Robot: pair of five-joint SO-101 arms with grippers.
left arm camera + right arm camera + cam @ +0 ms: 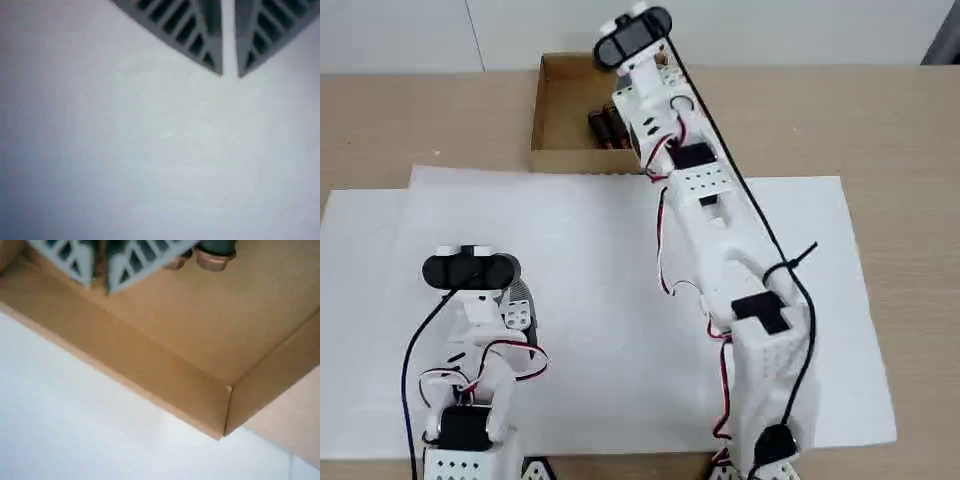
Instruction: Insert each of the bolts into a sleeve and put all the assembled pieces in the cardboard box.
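Nearest, at seven o'clock of the table (900,130) in the high view: left arm, folded over its base, with the left gripper (517,300) pointing toward twelve o'clock, low over the white paper (600,300). There, fingers (200,35) drawn almost together, a thin slit of paper showing between the tips.

At five o'clock: base of the right arm, stretched long across the sheet toward twelve o'clock.

Farthest, between eleven and twelve o'clock, just past the paper's far edge: cardboard box (580,160), open on top. Inside, toward its five o'clock part: assembled pieces (605,127), dark, lying side by side. Right gripper (100,287) over the box's interior, just at three o'clock of those pieces, close to the far wall. Closed up, only a dark line between the two halves; whether anything sits in that line, impossible to tell.
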